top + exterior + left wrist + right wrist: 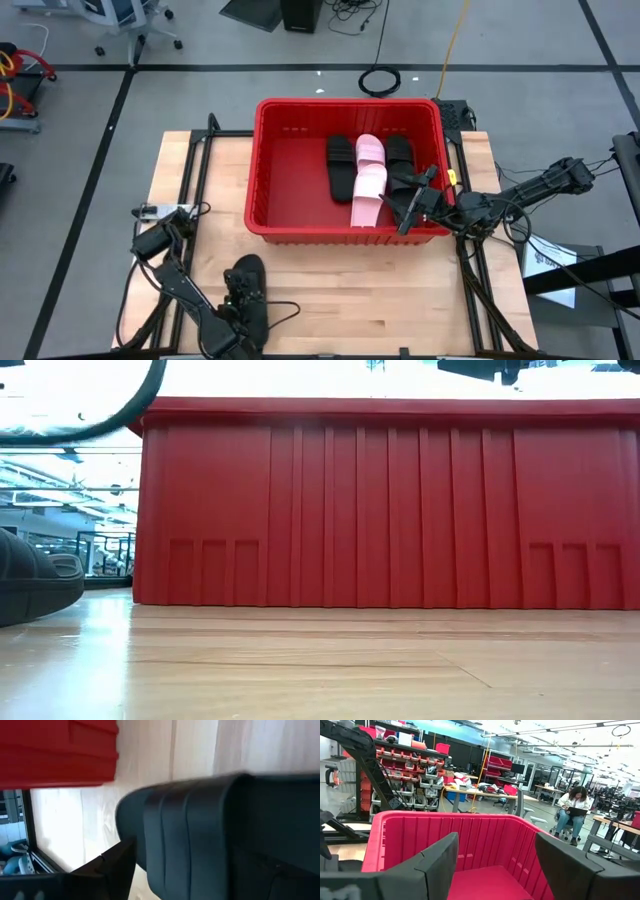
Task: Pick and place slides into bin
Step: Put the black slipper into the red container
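1. Wooden table (330, 270) carries the red bin (275, 190), with several slides (369, 180) lying inside.
2. Left gripper (243, 300) sits at the last black slide (247, 272) near the table's front; whether it grips, I cannot tell.
3. Seat fingers on the strap before lifting, I'd say.
4. Right gripper (495, 865) hovers spread wide above the bin's right end.

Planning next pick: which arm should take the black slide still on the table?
Left. The left claw is already at the black slide on the table's front-left, which fills the left wrist view. The right claw is open and empty over the bin, far from that slide.
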`<state>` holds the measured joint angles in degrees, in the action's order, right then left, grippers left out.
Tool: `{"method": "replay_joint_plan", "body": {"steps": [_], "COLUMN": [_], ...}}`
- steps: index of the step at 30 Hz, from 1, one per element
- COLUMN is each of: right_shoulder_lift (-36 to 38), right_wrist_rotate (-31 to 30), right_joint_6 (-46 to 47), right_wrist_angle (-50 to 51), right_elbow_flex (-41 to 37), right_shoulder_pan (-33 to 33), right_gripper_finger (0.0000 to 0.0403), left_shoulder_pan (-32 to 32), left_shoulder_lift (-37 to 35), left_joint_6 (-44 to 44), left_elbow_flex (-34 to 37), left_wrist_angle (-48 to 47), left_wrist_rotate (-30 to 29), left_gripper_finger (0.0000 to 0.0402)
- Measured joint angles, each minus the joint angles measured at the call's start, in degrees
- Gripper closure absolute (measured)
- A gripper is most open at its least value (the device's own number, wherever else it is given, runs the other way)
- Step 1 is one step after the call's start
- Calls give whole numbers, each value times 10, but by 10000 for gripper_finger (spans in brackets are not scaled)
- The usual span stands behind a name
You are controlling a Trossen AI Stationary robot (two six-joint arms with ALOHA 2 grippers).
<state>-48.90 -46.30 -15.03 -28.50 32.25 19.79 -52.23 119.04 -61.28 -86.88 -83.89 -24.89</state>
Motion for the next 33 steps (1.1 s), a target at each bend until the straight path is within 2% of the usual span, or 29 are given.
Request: {"method": "replay_joint_plan", "body": {"steps": [15, 18, 27, 33], "right_shoulder_lift": [0, 0, 0, 0], "right_wrist_rotate": [0, 0, 0, 0], "right_joint_6": [0, 0, 0, 0], "right_wrist_angle": [1, 1, 1, 1], "right_elbow_flex": [0, 0, 0, 0], "right_shoulder_pan": [0, 0, 0, 0], "right_gripper_finger": [149, 149, 149, 149], "left_shoulder_pan": [20, 20, 20, 21], "left_shoulder_lift": [0, 0, 0, 0], "left_joint_6": [-66, -63, -46, -45], "left_elbow_flex": [83, 82, 82, 82], "left_wrist_angle": [1, 2, 17, 20], "left_wrist_rotate": [25, 25, 25, 24], "left_gripper_finger": [147, 172, 285, 326]}}
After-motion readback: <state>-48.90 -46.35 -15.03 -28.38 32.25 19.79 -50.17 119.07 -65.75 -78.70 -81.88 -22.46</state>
